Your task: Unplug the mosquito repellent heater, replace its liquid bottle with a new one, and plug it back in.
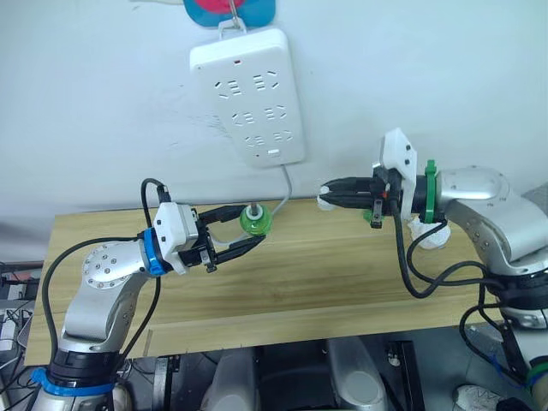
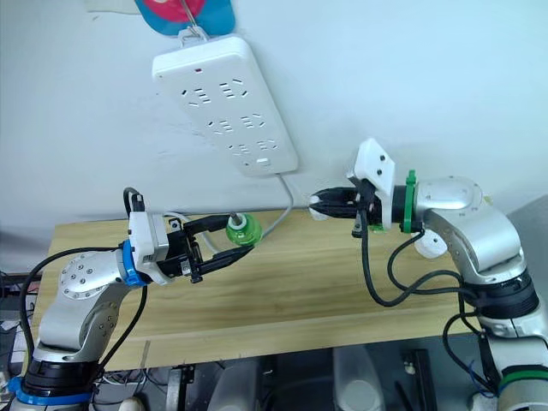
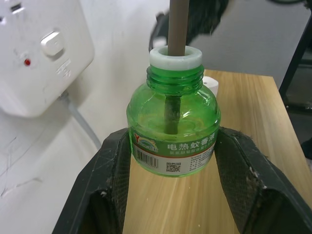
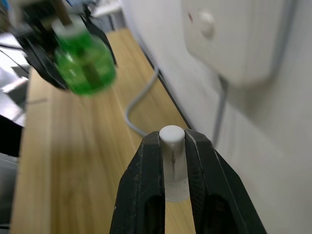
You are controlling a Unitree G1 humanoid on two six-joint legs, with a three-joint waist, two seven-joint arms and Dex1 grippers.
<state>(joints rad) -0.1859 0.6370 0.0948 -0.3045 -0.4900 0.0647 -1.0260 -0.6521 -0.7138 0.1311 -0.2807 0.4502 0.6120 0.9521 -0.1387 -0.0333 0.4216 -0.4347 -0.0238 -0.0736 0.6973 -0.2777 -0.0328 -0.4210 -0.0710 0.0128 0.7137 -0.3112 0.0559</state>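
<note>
While the left gripper (image 1: 250, 233) hung over the middle of the wooden surface (image 1: 325, 282), its fingers (image 3: 109, 180) were clamped on the sides of a green liquid bottle (image 3: 173, 134). The bottle was uncapped, with a white collar and a brown wick rising from its neck, and it was held clear of the surface. To the right, the right gripper (image 1: 330, 193) reached leftward near the wall, its fingers (image 4: 148, 185) pinched narrowly on a small white cap (image 4: 172, 141) with a ribbed skirt. A white rounded piece (image 1: 431, 233), possibly the mosquito repellent heater, lay on the far right of the surface, partly hidden behind the right arm; I could not tell for certain what it was. On the wall above hung a white power strip (image 1: 250, 94), all its sockets bare, and its grey cord (image 1: 284, 199) dropped to the far edge of the surface between the two grippers.
</note>
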